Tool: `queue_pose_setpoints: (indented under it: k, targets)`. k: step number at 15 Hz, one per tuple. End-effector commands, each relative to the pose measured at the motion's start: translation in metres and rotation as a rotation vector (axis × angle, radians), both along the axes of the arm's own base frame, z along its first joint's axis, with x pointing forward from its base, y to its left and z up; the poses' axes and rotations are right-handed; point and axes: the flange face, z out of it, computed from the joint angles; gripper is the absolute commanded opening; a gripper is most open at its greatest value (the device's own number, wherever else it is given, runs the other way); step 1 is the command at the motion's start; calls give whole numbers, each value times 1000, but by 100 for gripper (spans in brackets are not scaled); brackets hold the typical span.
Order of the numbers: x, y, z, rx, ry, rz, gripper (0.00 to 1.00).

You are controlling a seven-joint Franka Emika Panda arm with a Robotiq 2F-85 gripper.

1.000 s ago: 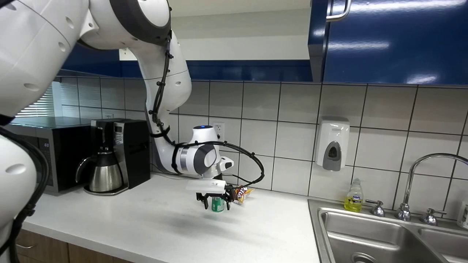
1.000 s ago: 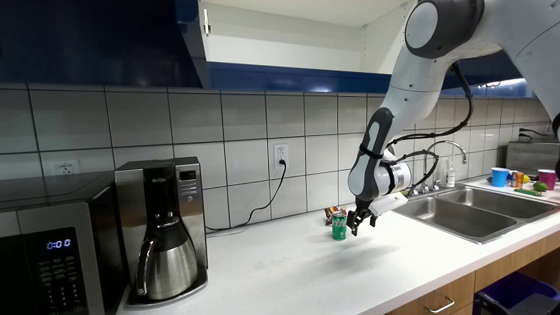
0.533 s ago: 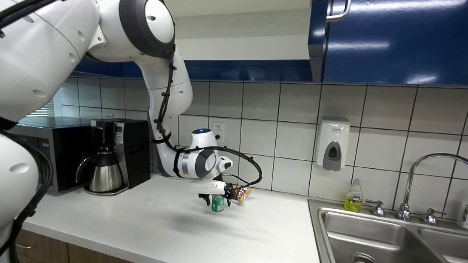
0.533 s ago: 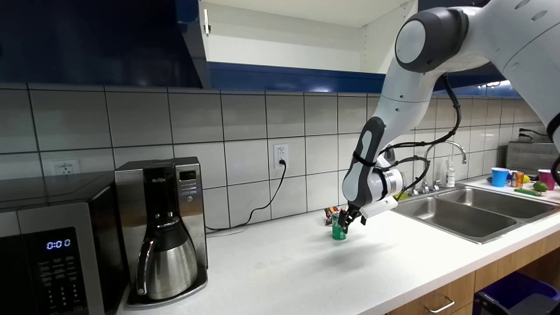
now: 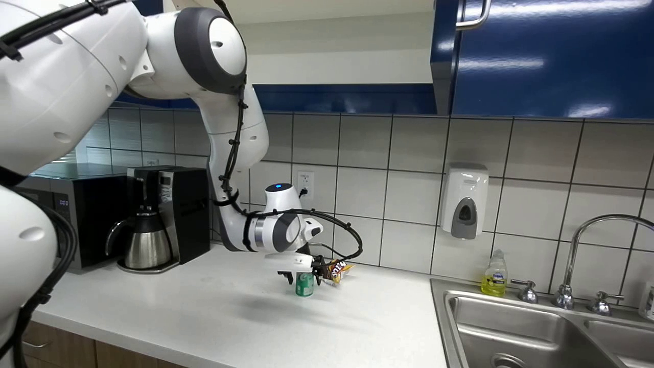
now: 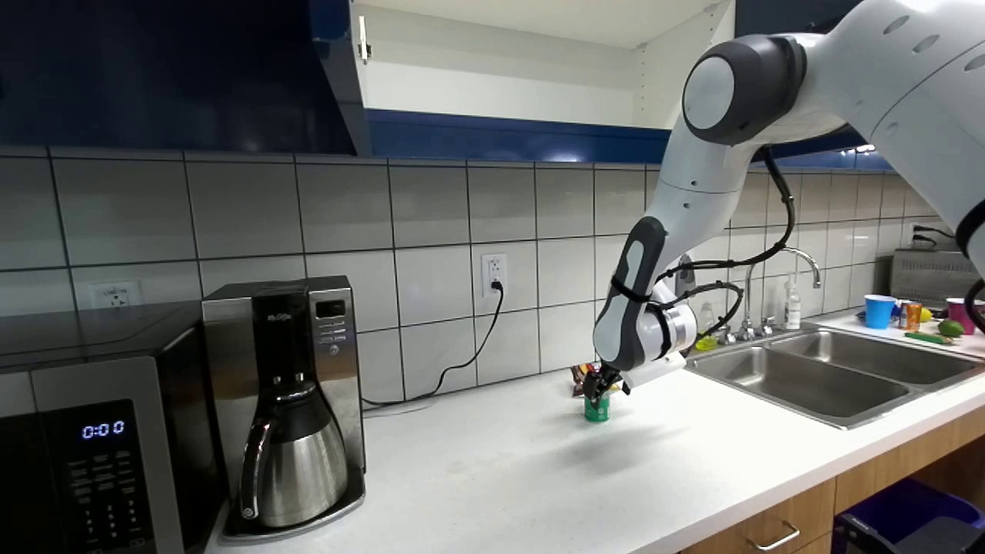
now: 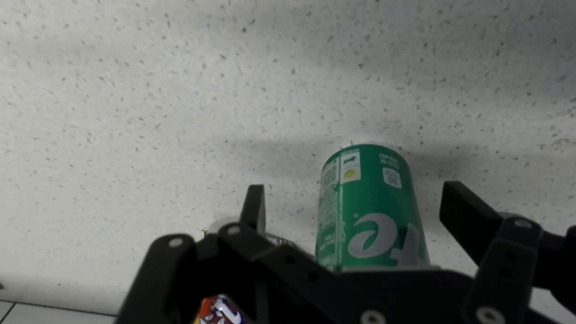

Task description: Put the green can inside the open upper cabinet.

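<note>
In the wrist view we see the gripper (image 7: 354, 200) spread wide, one finger at each side of the green can (image 7: 371, 198), which stands upright on the counter (image 6: 477, 481).

pale-lettered green can (image 7: 371, 202) stands upright, lower centre-right of the wrist view; upper cabinet (image 6: 500, 81) is open, white inside, top centre of an exterior view

At lower left, you had a microwave (image 6: 108, 442) reading "0:00" and a coffee maker (image 6: 338, 377) marked "Mr. Coffee."
</note>
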Motion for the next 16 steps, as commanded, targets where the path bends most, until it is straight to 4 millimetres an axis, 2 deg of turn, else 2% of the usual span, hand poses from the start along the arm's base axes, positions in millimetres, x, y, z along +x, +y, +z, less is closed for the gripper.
queue_pose_setpoints:
  k: [1, 13, 14, 15, 16]
  targets:
    - [12, 4, 0, 10, -38, -13, 100]
    - [29, 13, 2, 19, -83, -11, 100]
    - [30, 13, 4, 24, -85, -15, 75]
    - [31, 13, 4, 25, -88, -15, 74]
    - [31, 14, 5, 25, -89, -14, 67]
